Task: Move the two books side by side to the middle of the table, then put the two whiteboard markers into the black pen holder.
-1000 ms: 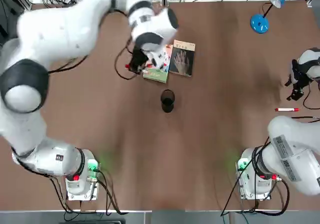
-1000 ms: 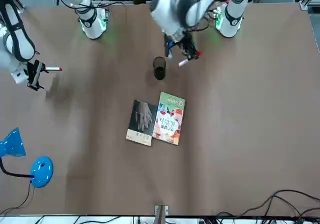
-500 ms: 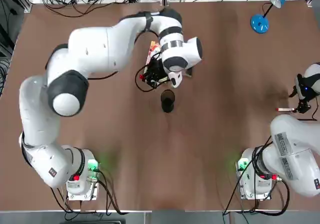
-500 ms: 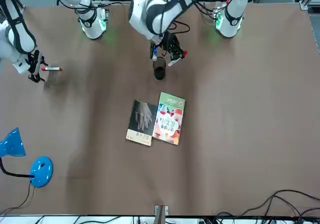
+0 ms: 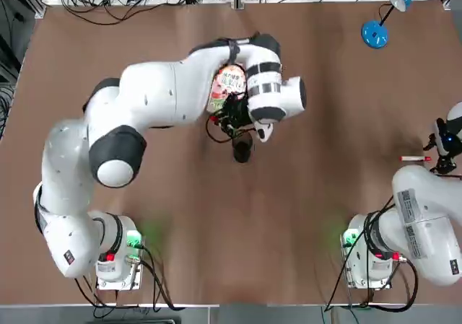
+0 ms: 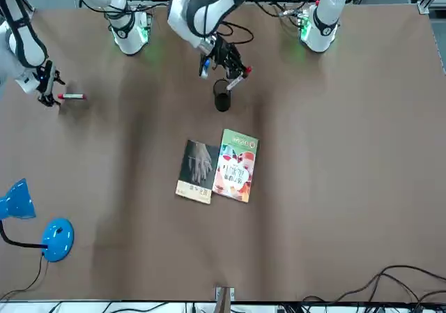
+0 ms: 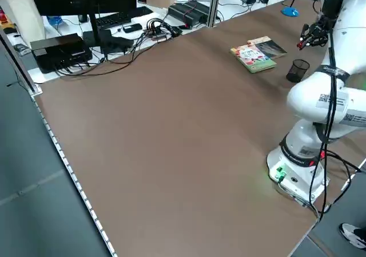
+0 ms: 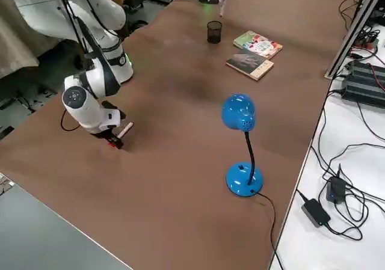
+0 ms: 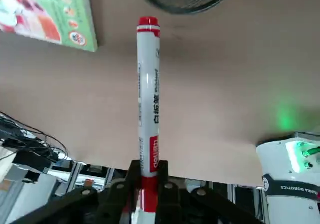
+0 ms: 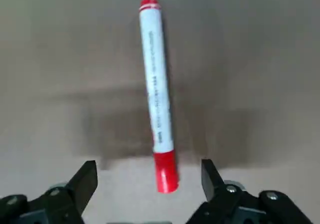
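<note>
white marker (image 9: 148, 99) clamped in the left pincer (image 9: 145, 181) above the black pen holder (image 6: 221, 95); right pincer (image 10: 145, 181) wide.

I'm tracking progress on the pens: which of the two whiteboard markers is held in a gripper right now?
The marker above the black pen holder, clamped by the left gripper. The other marker lies on the table, before the open right gripper.

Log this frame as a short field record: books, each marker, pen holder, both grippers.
books: colourful book and dark grey book flat, side by side, mid-table
left gripper: shut on first marker, above the black pen holder; marker not yet inside
second marker: lying on the table near its right edge
right gripper: open, over second marker, not gripping
blue lamp: untouched
</note>
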`<state>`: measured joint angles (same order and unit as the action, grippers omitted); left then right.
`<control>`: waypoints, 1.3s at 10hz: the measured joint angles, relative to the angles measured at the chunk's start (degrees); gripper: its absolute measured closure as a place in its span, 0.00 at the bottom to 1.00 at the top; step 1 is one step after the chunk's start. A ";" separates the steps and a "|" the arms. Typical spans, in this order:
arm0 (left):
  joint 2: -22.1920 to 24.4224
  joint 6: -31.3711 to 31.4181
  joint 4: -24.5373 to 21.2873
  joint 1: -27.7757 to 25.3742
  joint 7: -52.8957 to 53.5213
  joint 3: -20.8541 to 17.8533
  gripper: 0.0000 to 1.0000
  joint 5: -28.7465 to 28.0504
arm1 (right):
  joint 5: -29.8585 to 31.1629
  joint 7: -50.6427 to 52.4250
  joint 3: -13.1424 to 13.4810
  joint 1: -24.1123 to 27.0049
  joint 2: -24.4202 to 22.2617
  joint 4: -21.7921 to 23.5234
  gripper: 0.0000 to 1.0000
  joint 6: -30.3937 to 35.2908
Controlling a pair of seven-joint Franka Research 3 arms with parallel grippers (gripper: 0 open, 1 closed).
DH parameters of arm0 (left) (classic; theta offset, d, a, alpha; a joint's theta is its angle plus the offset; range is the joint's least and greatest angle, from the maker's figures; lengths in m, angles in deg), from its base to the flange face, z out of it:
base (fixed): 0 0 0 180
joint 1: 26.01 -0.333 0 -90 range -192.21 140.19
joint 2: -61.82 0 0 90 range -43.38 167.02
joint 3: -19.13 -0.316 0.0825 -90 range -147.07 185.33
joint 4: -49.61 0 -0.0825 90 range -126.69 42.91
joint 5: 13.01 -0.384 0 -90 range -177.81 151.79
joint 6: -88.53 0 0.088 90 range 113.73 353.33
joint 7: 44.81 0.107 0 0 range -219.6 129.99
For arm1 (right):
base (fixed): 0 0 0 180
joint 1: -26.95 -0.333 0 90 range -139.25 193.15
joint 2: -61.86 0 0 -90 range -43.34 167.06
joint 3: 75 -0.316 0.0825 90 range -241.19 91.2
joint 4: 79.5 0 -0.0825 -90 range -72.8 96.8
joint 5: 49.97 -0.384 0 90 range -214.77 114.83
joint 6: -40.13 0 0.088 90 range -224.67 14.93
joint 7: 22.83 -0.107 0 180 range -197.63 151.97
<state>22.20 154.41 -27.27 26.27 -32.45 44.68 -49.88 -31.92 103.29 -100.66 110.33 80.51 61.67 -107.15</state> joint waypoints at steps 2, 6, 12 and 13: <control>-2.02 0.15 0.07 1.00 0.00 -0.17 0.82 0.00 | 0.16 0.66 -0.71 0.09 -0.03 0.10 0.33 -0.16; -4.33 3.65 0.68 1.21 -0.01 -0.19 0.81 0.00 | 0.27 0.90 -1.24 -2.04 -0.29 0.14 0.80 0.04; -3.88 4.55 1.85 1.29 -3.64 -0.44 0.46 -0.25 | -0.08 3.20 -4.24 -3.33 -0.61 -1.35 0.82 3.36; -2.79 2.71 2.21 0.57 -5.85 -0.89 0.42 -0.44 | -2.26 4.22 -6.95 -3.36 -1.12 -3.98 0.82 8.73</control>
<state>19.41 157.12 -25.07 26.85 -38.30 43.79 -50.33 -34.18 107.51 -107.61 106.97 79.38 57.69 -98.42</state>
